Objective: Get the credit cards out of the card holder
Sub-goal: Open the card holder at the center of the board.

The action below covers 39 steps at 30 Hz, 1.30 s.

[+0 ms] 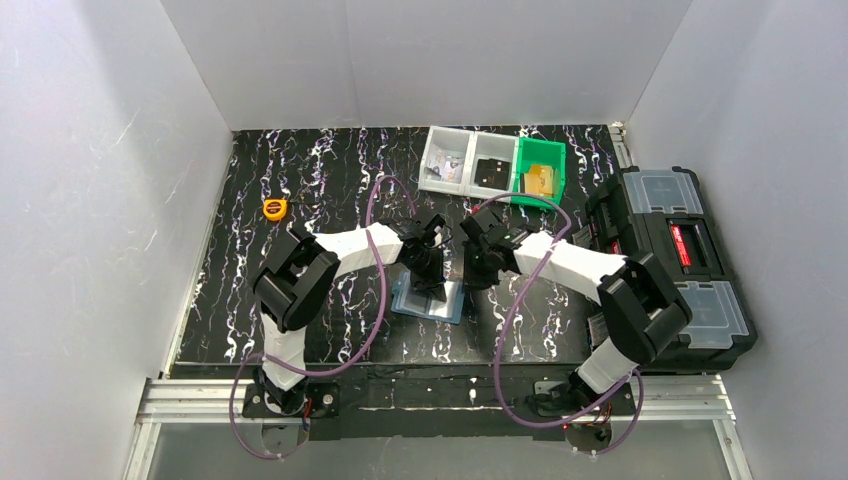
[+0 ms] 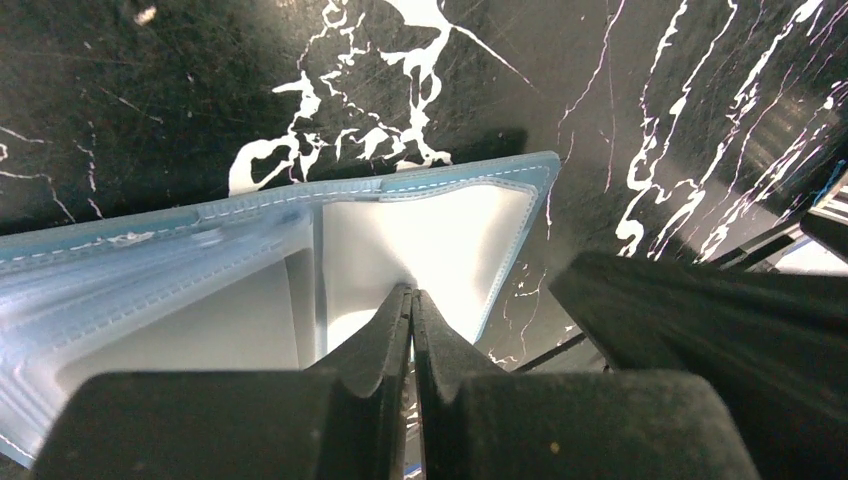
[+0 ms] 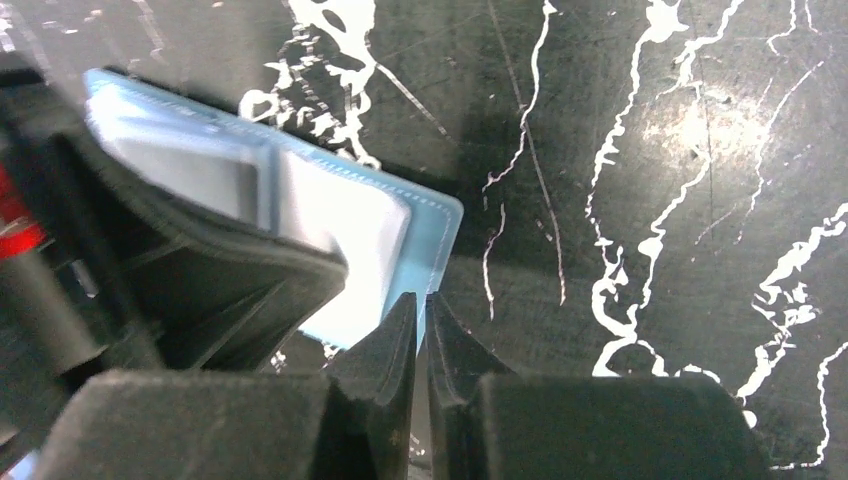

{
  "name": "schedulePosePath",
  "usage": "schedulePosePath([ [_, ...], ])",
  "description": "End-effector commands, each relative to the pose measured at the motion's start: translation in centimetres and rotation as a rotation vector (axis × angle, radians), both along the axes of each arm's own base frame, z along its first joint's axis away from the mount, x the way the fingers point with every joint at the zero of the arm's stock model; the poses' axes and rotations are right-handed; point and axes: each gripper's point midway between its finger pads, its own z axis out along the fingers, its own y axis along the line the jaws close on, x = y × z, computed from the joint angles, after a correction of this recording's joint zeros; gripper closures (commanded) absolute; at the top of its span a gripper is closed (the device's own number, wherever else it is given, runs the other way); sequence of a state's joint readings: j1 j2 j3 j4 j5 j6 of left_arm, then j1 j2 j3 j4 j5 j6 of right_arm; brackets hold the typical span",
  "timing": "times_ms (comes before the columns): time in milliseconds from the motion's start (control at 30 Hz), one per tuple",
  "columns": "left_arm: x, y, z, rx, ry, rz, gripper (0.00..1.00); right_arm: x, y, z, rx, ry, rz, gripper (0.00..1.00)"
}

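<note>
The dusty-blue card holder (image 1: 430, 299) lies open on the black marbled table between the two arms. In the left wrist view its pale shiny inside (image 2: 420, 235) fills the middle. My left gripper (image 2: 412, 293) is shut, its tips resting on that inside panel; it also shows in the top view (image 1: 428, 274). My right gripper (image 3: 421, 297) is shut to a thin slit right at the holder's (image 3: 340, 215) near right edge. I cannot tell whether it pinches that edge. It also shows in the top view (image 1: 480, 268). No credit card shows outside the holder.
Two clear bins (image 1: 466, 160) and a green bin (image 1: 540, 168) stand at the back. A black toolbox (image 1: 672, 262) sits along the right edge. An orange tape measure (image 1: 274, 209) lies at the back left. White walls enclose the table.
</note>
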<state>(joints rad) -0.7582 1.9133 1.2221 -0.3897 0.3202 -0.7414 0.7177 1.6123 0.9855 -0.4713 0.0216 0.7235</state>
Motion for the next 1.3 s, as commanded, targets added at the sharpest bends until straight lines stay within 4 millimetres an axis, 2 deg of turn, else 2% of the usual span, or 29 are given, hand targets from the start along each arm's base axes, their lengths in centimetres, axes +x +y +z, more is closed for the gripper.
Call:
schedulePosePath([
  [0, 0.0, 1.0, -0.6, 0.080, -0.001, 0.041, 0.98, 0.4, 0.8, 4.3, 0.084, -0.078, 0.012, 0.84],
  [100, -0.2, 1.2, -0.7, 0.085, 0.006, 0.040, 0.98, -0.4, 1.3, 4.3, 0.134, -0.059, 0.030, 0.79],
  [267, -0.8, 2.2, -1.2, 0.118, 0.014, 0.008, 0.98, -0.7, 2.5, 3.0, 0.183, -0.045, 0.102, 0.73],
  [367, -1.1, 2.0, -0.9, 0.096, 0.019, -0.022, 0.97, -0.7, 2.8, 1.5, 0.169, -0.024, 0.134, 0.69],
  [533, -1.3, 1.7, -0.3, 0.077, 0.022, -0.043, 0.97, -0.8, 3.4, 0.0, 0.170, 0.023, 0.133, 0.77],
  [633, -1.1, 1.8, 0.3, 0.079, 0.004, -0.053, 0.97, -0.8, 2.4, -1.1, 0.097, 0.056, 0.085, 0.86],
  [800, 0.0, 2.3, 2.6, 0.090, -0.065, -0.071, 0.88, -1.5, 0.9, -3.1, 0.009, 0.116, 0.044, 0.92],
  [933, 0.8, 3.5, 4.4, 0.108, -0.120, -0.072, 0.76, -1.9, 0.8, -3.9, -0.004, 0.148, 0.036, 0.93],
  [1033, 1.3, 5.2, 5.4, 0.146, -0.163, -0.060, 0.70, -2.0, 0.7, -4.1, -0.011, 0.153, 0.033, 0.93],
  [1133, 1.7, 7.3, 6.1, 0.206, -0.208, -0.052, 0.63, -2.0, 0.7, -4.2, -0.011, 0.156, 0.034, 0.94],
  [1267, 2.2, 9.8, 5.9, 0.296, -0.240, -0.057, 0.58, -2.0, 0.8, -4.4, -0.009, 0.164, 0.037, 0.95],
])
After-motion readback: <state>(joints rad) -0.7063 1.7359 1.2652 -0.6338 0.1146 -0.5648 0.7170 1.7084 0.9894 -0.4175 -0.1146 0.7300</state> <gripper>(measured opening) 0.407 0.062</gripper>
